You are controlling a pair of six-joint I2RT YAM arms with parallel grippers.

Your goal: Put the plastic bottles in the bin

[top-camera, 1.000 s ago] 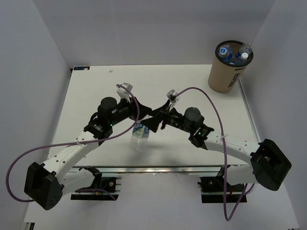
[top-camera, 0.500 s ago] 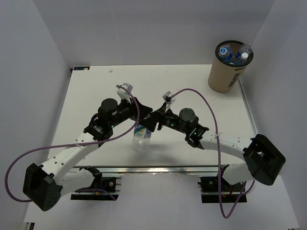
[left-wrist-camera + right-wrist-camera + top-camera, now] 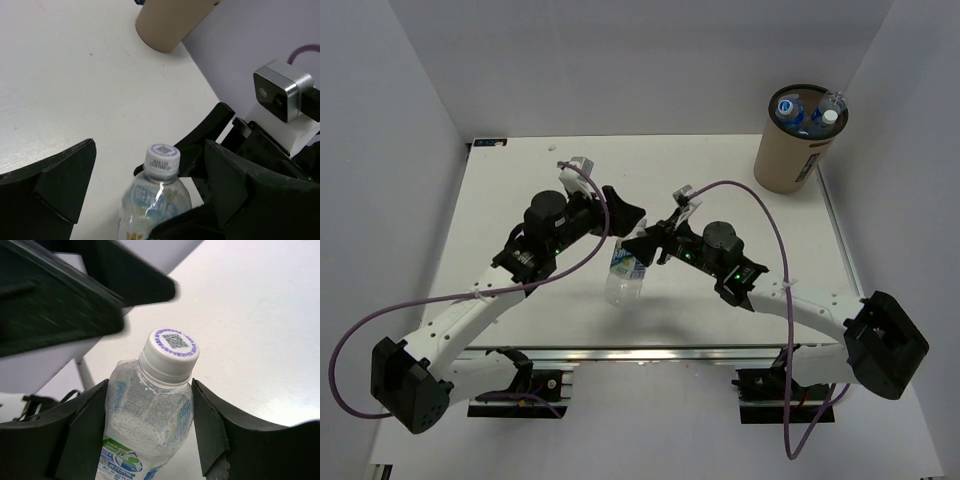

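Here, bottle [image 3: 622, 278] upright, cap up, right gripper [image 3: 147, 415] clamped round it, left gripper [image 3: 150, 182] wide, empty

A robotics lab cell, this: a bare white table [image 3: 520, 180] boxed in by plain pale walls [image 3: 410, 100], the left arm [image 3: 470, 315] and right arm [image 3: 800, 300] bolted by a metal rail [image 3: 650, 352] at the near edge, purple cables [image 3: 720, 183] looping off them, and a small camera [image 3: 277, 97] riding each wrist.
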